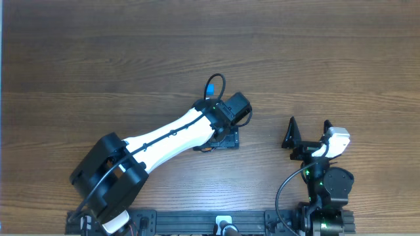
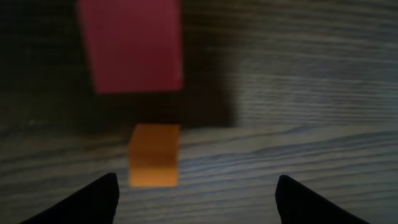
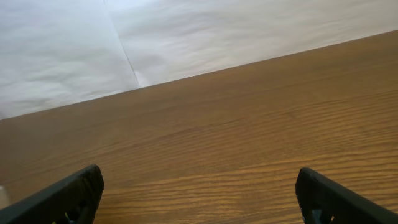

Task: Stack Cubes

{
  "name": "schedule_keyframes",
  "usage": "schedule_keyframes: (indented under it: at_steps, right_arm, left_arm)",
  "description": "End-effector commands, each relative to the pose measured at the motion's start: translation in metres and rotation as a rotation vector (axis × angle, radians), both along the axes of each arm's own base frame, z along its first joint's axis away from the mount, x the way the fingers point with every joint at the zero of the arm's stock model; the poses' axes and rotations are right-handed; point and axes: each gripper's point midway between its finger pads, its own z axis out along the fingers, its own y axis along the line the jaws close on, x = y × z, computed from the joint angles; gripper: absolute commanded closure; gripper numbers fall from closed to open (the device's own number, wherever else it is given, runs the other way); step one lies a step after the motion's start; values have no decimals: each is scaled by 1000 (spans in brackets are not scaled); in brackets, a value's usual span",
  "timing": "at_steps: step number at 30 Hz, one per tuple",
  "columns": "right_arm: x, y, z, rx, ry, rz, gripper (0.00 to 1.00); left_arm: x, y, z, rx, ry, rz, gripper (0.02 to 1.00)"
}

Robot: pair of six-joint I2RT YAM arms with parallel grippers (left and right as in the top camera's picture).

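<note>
My left arm stretches slantwise over the table (image 1: 98,52), with my left gripper (image 2: 199,208) low, facing the orange cube (image 2: 154,154), jaws spread wide and holding nothing. My right gripper (image 1: 308,134) sits folded back, well apart from that cube, jaws spread too. I count three cubes: the orange one, one red cube (image 2: 132,43) just behind it and a blue one.
</note>
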Motion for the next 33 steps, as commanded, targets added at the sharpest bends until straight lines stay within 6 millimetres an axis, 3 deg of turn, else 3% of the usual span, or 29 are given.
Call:
schedule_keyframes:
  at_steps: [1,13,33]
  right_arm:
    - [0,2,-1,0,-4,13,9]
    - [0,2,-1,0,-4,13,7]
    - [0,2,-1,0,-4,13,7]
  left_arm:
    - [-3,12,-1,24,-1,49,205]
    - [-4,18,-13,27,3,63,251]
    - [-4,23,-19,30,4,63,652]
